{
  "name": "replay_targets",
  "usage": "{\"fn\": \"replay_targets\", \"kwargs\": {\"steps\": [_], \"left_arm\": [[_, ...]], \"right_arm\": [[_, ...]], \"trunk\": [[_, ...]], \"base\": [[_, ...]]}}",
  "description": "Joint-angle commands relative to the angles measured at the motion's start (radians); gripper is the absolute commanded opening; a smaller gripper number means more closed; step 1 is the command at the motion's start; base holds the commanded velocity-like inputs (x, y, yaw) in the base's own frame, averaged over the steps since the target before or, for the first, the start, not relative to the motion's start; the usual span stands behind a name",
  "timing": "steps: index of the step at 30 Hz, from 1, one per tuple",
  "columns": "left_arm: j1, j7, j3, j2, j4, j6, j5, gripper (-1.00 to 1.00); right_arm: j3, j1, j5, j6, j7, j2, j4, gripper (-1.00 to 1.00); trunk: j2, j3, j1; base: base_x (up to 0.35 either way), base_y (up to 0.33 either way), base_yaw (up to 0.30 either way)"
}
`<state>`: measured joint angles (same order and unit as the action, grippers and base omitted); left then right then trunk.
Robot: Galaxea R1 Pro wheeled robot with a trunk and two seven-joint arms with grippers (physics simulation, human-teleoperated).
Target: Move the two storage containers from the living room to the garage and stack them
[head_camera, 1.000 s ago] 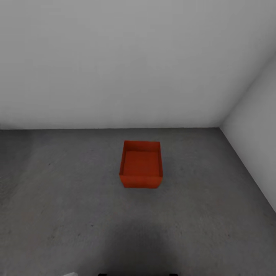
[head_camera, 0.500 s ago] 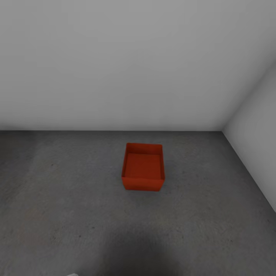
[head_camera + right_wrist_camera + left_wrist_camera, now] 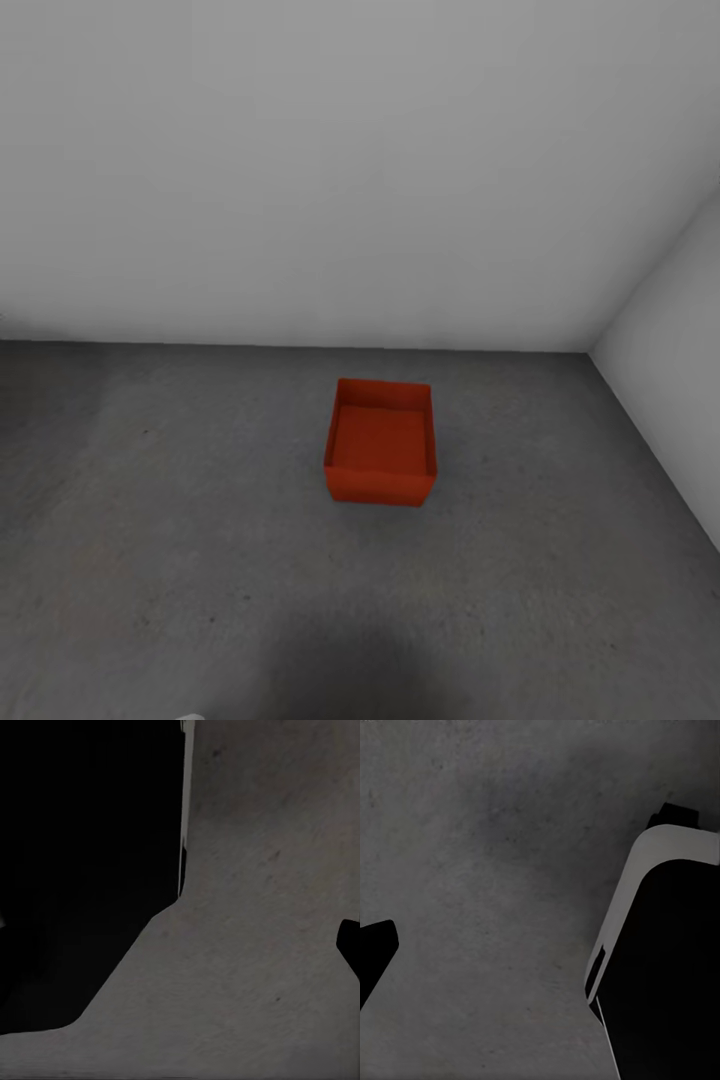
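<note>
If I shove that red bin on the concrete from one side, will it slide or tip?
Probably slide: the storage container sits flat on the floor, wider than tall. Its straight walls look stiff, it looks empty, so likely light. The rough concrete may drag it.

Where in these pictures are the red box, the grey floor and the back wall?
storage container (image 3: 380, 440), head view: on its inner bottom.
floor (image 3: 150, 560), head view: on bare concrete left of the box.
back wall (image 3: 300, 170), head view: on its plain middle.

Flat, dim, even light; soft dark shadow on the floor (image 3: 350, 670) nearest the camera; wrist views murky, grainy.
</note>
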<state>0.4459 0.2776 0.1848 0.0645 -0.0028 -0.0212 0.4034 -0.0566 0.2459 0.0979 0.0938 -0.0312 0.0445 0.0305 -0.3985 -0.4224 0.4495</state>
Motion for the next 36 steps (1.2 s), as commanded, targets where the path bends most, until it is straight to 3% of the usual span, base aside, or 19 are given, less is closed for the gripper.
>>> {"fn": "replay_targets", "kwargs": {"steps": [1,9,36], "left_arm": [[0.0,0.003,0.008,0.0,0.0,-0.003,0.008,1.0],[0.0,0.003,0.008,0.0,0.0,-0.002,0.008,1.0],[0.0,0.003,0.008,0.0,0.0,-0.002,0.008,1.0]], "right_arm": [[-0.006,0.0,0.01,0.006,0.009,0.001,0.003,1.0],[-0.006,-0.002,0.009,0.002,0.04,0.003,0.003,1.0],[-0.006,-0.002,0.006,-0.003,0.04,0.002,0.003,1.0]], "trunk": [[-0.001,0.0,0.001],[-0.001,0.013,0.001],[-0.001,0.056,0.001]], "base": [[0.0,0.0,0.024],[0.0,0.0,0.006],[0.0,0.0,0.0]]}}
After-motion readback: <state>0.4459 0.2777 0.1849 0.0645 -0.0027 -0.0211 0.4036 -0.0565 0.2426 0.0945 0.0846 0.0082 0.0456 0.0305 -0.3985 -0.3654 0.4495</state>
